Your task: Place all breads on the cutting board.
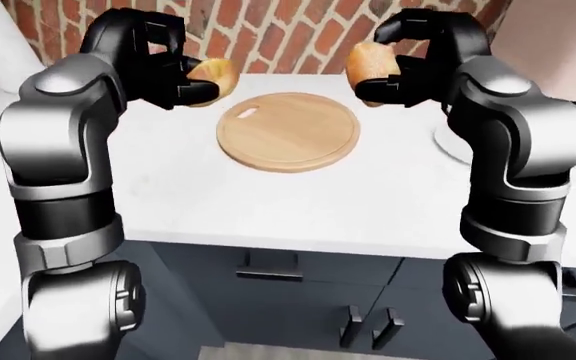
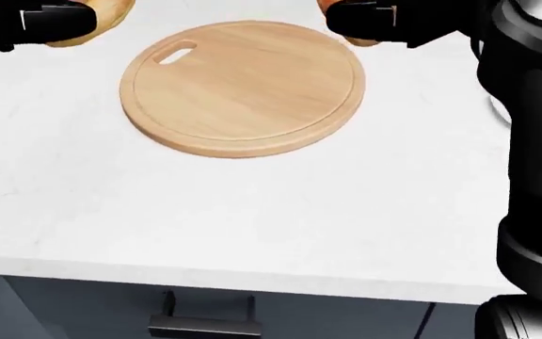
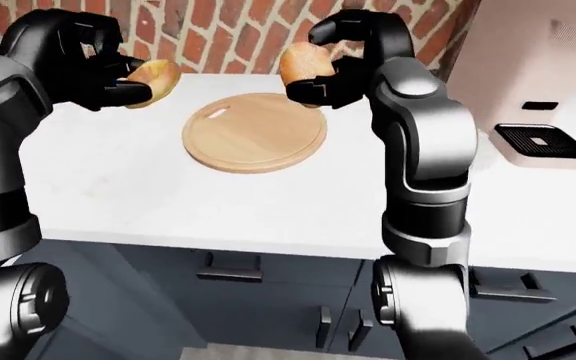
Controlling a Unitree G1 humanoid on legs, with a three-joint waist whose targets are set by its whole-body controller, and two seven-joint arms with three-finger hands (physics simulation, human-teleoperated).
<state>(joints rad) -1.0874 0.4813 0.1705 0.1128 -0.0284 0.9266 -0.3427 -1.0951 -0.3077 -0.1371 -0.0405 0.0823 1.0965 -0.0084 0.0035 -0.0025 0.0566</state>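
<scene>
On the white counter (image 2: 252, 212), well back from its near edge with dark drawers (image 1: 298, 277) below, lies a round wooden cutting board (image 2: 244, 86), pale, with a shallow groove near its rim and an oval handle slot toward the head view's upper left; nothing rests on it. Above and to the left of the board, the left hand (image 1: 163, 71) grips a golden-brown bread roll (image 1: 213, 73), its black fingers (image 1: 193, 90) curled tight round it and held clear of the board. Opposite, above the board's right edge, the right hand (image 3: 333, 56) clamps a second bread (image 3: 301, 62), paler on its cut side, fingers closed over the top and underneath. Farther right sits a white plate (image 1: 446, 142), mostly hidden by the right arm, and a pinkish appliance (image 3: 540, 146) with a dark grille. Behind everything runs a red brick wall (image 1: 288, 34).
</scene>
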